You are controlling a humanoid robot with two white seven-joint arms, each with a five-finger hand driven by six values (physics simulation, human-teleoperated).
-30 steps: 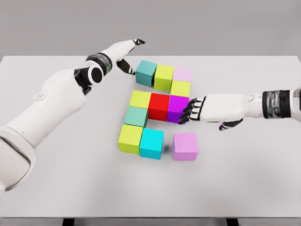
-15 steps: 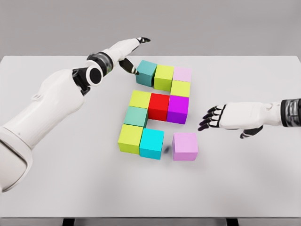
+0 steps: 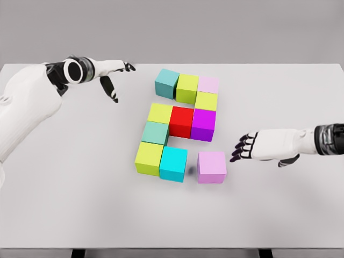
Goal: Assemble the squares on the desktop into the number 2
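Coloured cubes [image 3: 181, 122] grouped at the centre of the white table [image 3: 80, 204], a lilac cube [image 3: 211, 166] just beside the cyan cube [image 3: 173, 163]; right hand [image 3: 257, 146] near it, fingers relaxed, empty; left hand [image 3: 112, 72] well apart, fingers spread.

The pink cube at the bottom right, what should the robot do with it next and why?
Probably push the pink cube leftward with the right hand until it meets the cyan cube. A gap separates the two, so the bottom row of the 2 is unfinished. The right hand hovers open just right of the pink cube, while the left hand is far off.
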